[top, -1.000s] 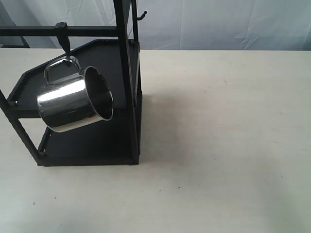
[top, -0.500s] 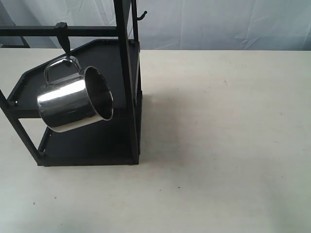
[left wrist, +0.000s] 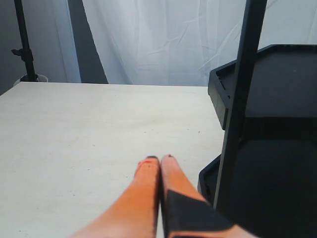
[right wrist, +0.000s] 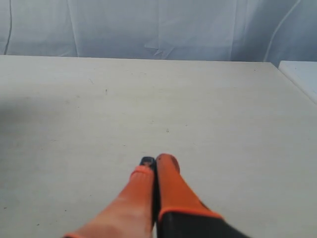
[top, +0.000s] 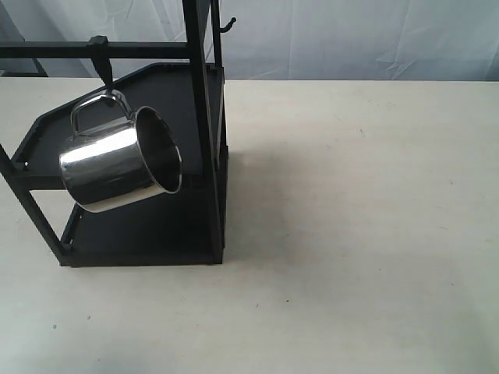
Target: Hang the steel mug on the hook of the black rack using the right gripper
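Observation:
The steel mug (top: 117,164) hangs tilted by its thin handle from the hook (top: 101,61), a black peg with a block head clamped on the horizontal bar of the black rack (top: 204,117). No gripper touches the mug, and neither arm shows in the exterior view. In the right wrist view my right gripper (right wrist: 156,161) is shut and empty over bare table. My left gripper (left wrist: 159,158) is shut and empty too, well above the table beside a post of the black rack (left wrist: 242,99).
A thin curved hook (top: 227,26) sticks out near the rack's top. The pale table (top: 359,218) stretches to the right of the rack. A white curtain (right wrist: 158,27) closes the back. A dark stand (left wrist: 24,44) rises beyond the table in the left wrist view.

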{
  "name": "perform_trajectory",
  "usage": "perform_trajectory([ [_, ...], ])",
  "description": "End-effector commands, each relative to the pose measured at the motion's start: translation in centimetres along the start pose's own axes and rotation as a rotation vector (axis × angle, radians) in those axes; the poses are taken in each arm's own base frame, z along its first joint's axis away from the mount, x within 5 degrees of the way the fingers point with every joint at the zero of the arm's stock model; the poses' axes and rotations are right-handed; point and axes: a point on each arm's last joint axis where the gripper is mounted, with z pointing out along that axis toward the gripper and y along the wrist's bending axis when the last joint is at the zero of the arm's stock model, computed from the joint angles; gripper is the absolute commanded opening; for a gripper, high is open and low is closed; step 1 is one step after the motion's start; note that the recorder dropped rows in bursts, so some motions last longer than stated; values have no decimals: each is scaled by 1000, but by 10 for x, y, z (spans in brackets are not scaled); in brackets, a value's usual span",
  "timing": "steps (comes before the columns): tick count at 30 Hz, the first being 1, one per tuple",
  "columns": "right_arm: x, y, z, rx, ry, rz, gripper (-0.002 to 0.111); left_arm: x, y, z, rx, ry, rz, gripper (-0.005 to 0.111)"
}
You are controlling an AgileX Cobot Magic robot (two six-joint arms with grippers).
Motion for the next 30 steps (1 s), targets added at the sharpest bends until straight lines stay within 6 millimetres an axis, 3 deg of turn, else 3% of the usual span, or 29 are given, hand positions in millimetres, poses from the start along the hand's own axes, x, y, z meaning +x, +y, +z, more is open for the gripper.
perform_trajectory([
  [1, 2, 0, 0, 3, -2, -69, -1, -1, 0, 0, 0, -8, -3, 2],
  [30, 2, 3, 0, -30, -1, 12, -1, -1, 0, 0, 0, -8, -3, 2],
])
